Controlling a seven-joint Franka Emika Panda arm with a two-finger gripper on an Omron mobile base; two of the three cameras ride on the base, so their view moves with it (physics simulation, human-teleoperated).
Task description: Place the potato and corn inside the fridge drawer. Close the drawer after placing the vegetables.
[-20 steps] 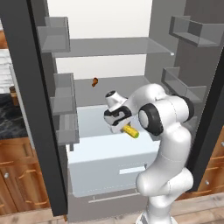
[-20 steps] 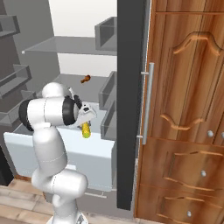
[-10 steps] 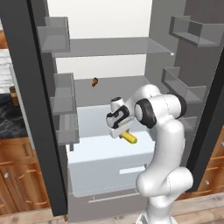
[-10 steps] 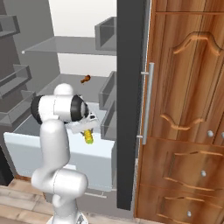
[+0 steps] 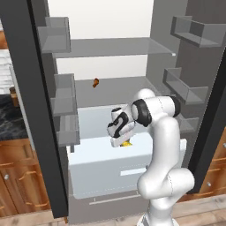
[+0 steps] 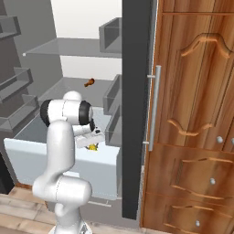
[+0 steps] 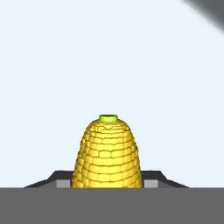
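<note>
The corn (image 7: pixel 107 153) is a short yellow cob with a green end, pointing away from the hand between the dark fingertips. My gripper (image 5: pixel 120 140) is shut on the corn (image 5: pixel 127 143) and hangs low over the inside of the fridge drawer (image 5: pixel 110 173), which is pulled out. From the right, the gripper (image 6: pixel 90 142) and the corn (image 6: pixel 94 147) sit just behind the front wall of the drawer (image 6: pixel 41 157). Beyond the cob lies the drawer's pale floor (image 7: pixel 109 57). The potato is hidden.
A small orange-brown item (image 5: pixel 95 82) lies on the fridge shelf above the drawer. Grey door bins (image 5: pixel 64 101) line the left door and more bins (image 5: pixel 183 88) the right. A dark fridge door edge (image 6: pixel 135 109) and wooden cabinets (image 6: pixel 192 119) stand to the right.
The hand has gone down and slightly right with the corn, from above the drawer to low inside it. The grip stays shut; the base has not moved.
</note>
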